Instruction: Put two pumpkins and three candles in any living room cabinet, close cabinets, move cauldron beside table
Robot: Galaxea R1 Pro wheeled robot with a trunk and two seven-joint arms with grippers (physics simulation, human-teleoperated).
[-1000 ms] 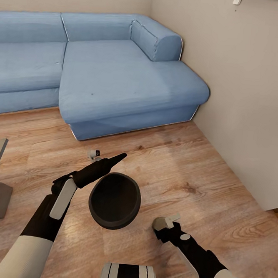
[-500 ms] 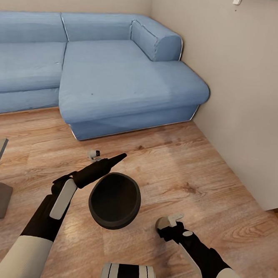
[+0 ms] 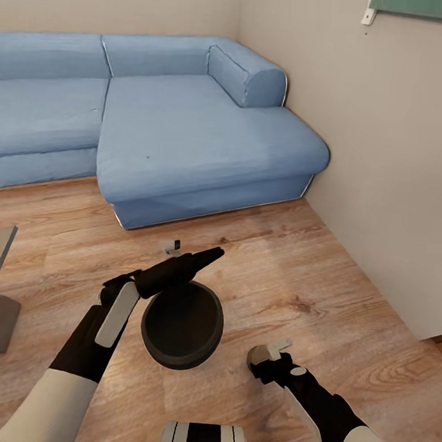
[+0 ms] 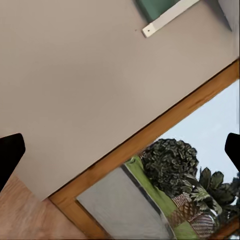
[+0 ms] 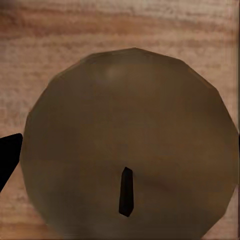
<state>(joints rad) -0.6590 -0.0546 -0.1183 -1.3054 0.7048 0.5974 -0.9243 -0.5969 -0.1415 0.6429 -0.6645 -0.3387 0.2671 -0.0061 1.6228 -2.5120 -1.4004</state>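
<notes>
Right gripper (image 3: pixel 263 354) low over wood plank floor (image 3: pixel 347 304), clamped around short candle with pale round top (image 3: pixel 258 352); candle's sides mostly hidden. Right wrist view: flat tan candle top (image 5: pixel 131 145) with dark wick, close. Black round cauldron (image 3: pixel 182 323) on floor, interior dark. Left gripper (image 3: pixel 213 254) over cauldron's far rim; fingertips (image 4: pixel 10 150) spread wide. Beyond, small white object (image 3: pixel 172 246), unclear. Blue corner sofa (image 3: pixel 188 125). No readable writing.

This is a home living room. A blue corner sofa (image 3: pixel 155 123) stands against beige walls (image 3: pixel 385 161) on a wood plank floor (image 3: pixel 309 281).
</notes>
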